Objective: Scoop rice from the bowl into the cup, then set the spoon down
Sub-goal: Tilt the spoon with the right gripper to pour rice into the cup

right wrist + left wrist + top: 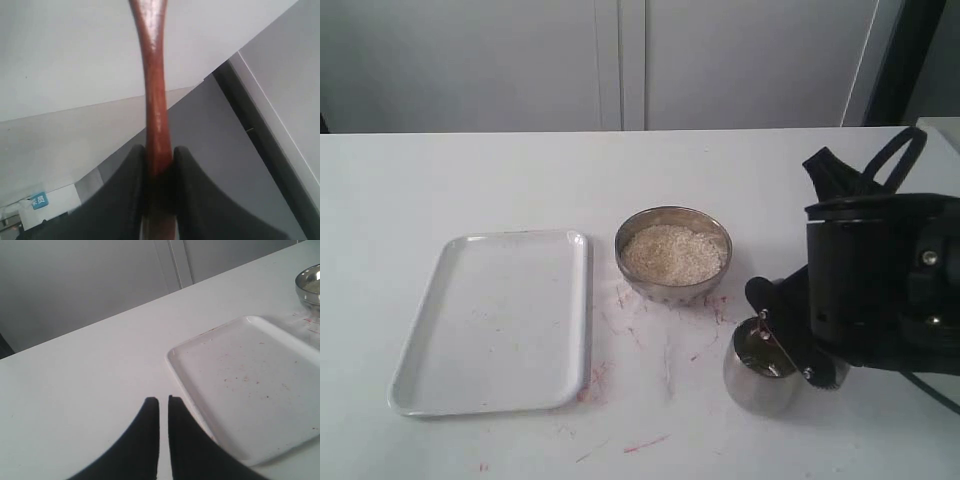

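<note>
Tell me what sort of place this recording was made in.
Probably a robot lab bench, not a real kitchen: a plain white table with red scuff marks, flat grey panels behind, and a bowl of rice, cup and tray staged on it.

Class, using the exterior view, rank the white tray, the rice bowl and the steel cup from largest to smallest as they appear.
1. White tray, clearly largest.
2. Bowl.
3. Cup, smallest, though it appears nearer the camera.

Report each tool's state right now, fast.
Left tool: slightly open, nothing held.
Right tool: shut on the spoon, gripping its handle.
</note>
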Action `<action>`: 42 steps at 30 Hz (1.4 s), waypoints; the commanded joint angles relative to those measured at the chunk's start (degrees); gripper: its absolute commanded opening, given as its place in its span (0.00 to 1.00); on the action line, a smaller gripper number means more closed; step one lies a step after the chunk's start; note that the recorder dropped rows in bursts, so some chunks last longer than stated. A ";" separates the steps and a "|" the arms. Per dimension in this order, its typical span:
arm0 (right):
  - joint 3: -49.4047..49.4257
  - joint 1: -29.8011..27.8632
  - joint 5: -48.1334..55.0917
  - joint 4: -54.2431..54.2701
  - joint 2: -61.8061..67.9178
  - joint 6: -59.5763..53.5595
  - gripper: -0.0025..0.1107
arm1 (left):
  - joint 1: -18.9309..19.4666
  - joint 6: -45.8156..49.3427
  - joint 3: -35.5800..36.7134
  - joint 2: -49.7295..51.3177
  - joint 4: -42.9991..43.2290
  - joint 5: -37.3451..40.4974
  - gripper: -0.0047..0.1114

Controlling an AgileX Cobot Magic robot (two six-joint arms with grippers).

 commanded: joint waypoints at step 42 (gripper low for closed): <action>0.04 0.31 0.40 -0.40 -0.02 5.62 0.02 | -0.16 -0.08 -0.18 -0.05 -0.39 -0.10 0.16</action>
